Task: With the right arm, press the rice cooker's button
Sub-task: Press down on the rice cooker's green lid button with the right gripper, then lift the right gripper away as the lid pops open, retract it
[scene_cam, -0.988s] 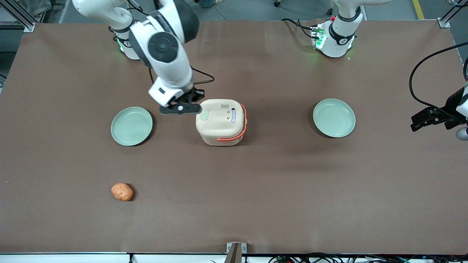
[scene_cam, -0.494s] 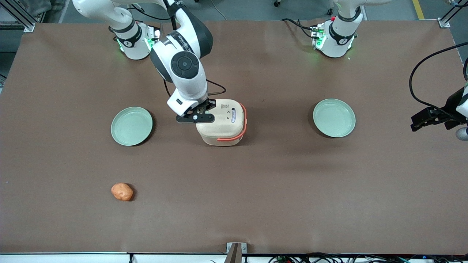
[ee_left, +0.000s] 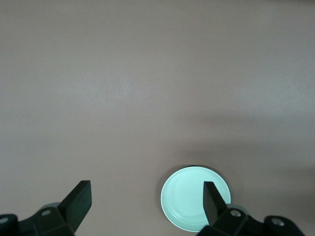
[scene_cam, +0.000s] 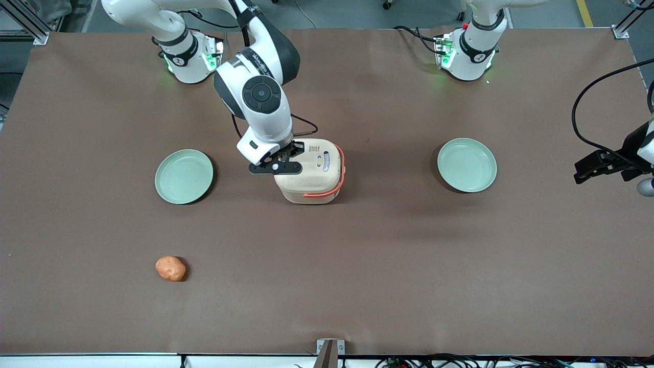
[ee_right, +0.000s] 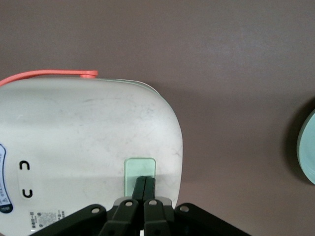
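Note:
The cream rice cooker [scene_cam: 310, 171] with its coral-orange handle [scene_cam: 327, 190] stands mid-table, lid down. My right arm [scene_cam: 259, 97] reaches over it, and my gripper [scene_cam: 278, 162] hangs over the cooker's edge toward the working arm's end. In the right wrist view the gripper [ee_right: 144, 180] is shut, fingertips pressed together, directly over the pale mint-green button [ee_right: 140, 170] on the cooker's lid [ee_right: 88, 142]. I cannot tell whether the tips touch the button. The button is hidden under the gripper in the front view.
A mint-green plate [scene_cam: 184, 176] lies beside the cooker toward the working arm's end, its rim showing in the right wrist view [ee_right: 306, 147]. A second plate [scene_cam: 467, 164] lies toward the parked arm's end. An orange lump [scene_cam: 170, 268] sits nearer the front camera.
My gripper has moved from beside the cooker to over its lid, now covering the button that showed one second ago. In the last half second it shifted only slightly.

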You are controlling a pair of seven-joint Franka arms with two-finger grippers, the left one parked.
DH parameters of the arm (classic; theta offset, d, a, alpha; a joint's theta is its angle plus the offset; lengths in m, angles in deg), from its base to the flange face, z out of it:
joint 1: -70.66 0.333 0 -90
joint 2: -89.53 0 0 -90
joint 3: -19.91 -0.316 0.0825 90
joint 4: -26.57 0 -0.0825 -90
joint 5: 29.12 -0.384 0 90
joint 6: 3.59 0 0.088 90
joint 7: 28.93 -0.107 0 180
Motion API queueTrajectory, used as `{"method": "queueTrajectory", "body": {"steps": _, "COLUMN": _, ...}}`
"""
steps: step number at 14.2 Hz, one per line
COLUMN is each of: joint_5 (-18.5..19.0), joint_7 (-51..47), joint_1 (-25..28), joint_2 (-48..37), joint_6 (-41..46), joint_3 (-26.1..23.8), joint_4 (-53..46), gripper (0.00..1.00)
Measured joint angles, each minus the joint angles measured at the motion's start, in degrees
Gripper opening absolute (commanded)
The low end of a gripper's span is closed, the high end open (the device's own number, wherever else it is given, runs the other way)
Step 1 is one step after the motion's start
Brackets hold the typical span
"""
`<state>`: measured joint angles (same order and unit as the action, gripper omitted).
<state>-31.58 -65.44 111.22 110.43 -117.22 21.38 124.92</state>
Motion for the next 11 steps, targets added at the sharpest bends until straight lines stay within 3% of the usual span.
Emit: {"method": "queueTrajectory", "body": {"steps": 11, "joint_5": -0.2, "joint_7": -0.1, "joint_1": 0.1, "joint_2": 0.1, "joint_6": 3.0, "joint_3": 0.6, "joint_4": -2.6, "gripper": 0.05}}
